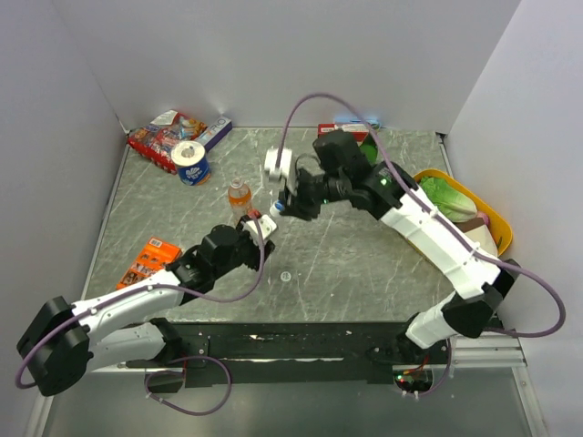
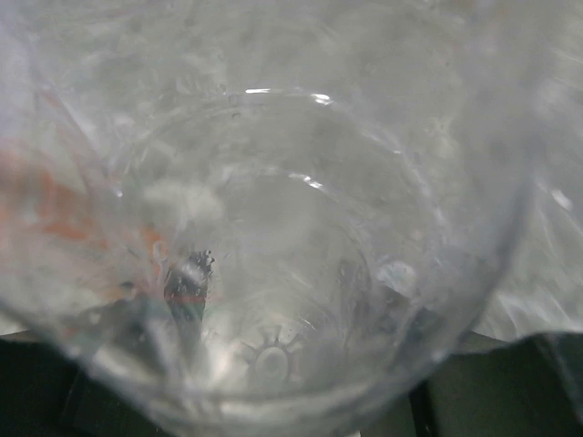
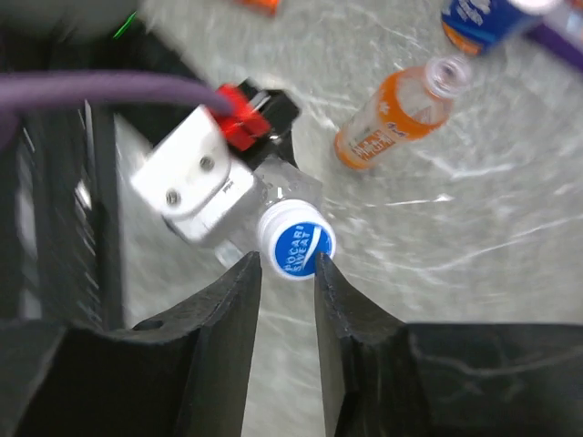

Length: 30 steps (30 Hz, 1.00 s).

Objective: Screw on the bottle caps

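My left gripper (image 1: 258, 225) is shut on a clear, empty-looking bottle (image 2: 273, 228) that fills the left wrist view and hides its fingers. That bottle carries a blue-and-white cap (image 3: 296, 238), also seen in the top view (image 1: 276, 208). My right gripper (image 3: 284, 266) is shut on the cap, one fingertip on each side, the right tip at its rim. The orange drink bottle (image 1: 239, 195) stands uncapped behind them, and shows in the right wrist view (image 3: 393, 118). A small white cap (image 1: 285, 275) lies on the table in front.
A blue-and-white paper roll (image 1: 191, 163) and snack packets (image 1: 162, 137) sit at the back left. An orange packet (image 1: 149, 260) lies at the left. A yellow tray (image 1: 499, 226) with a green item stands at the right edge. Walls close in three sides.
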### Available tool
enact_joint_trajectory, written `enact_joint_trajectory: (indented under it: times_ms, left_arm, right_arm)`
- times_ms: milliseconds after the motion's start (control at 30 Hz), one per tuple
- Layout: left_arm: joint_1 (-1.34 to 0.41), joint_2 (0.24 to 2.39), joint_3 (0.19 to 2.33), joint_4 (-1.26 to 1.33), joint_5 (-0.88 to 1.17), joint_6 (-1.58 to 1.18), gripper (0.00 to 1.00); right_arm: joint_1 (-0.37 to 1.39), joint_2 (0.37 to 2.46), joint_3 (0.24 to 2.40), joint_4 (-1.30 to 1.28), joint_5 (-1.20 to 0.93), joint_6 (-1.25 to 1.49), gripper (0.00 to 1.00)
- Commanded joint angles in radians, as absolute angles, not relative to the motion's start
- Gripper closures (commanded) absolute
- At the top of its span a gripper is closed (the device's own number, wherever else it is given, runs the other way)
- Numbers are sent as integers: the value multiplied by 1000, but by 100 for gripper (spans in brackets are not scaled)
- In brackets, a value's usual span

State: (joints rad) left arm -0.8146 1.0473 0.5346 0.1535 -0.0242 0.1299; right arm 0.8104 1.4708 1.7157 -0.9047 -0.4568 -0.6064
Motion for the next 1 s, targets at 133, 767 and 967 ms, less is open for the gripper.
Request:
enact_joint_trajectory:
  times_ms: [133,767,967]
  left_arm:
    - [-798,1123,637,279,-360,-20,99]
    - [-758,980,606,-86,546,460,99]
    - [-756,991,629,-86,558,515,99]
  right_arm:
    - [785,1560,1841,-989,-608,-129,63]
    - [784,1269,1644,-965,-683,-1207,33]
    - [867,1275,1618,-1051,-689,-1382,33]
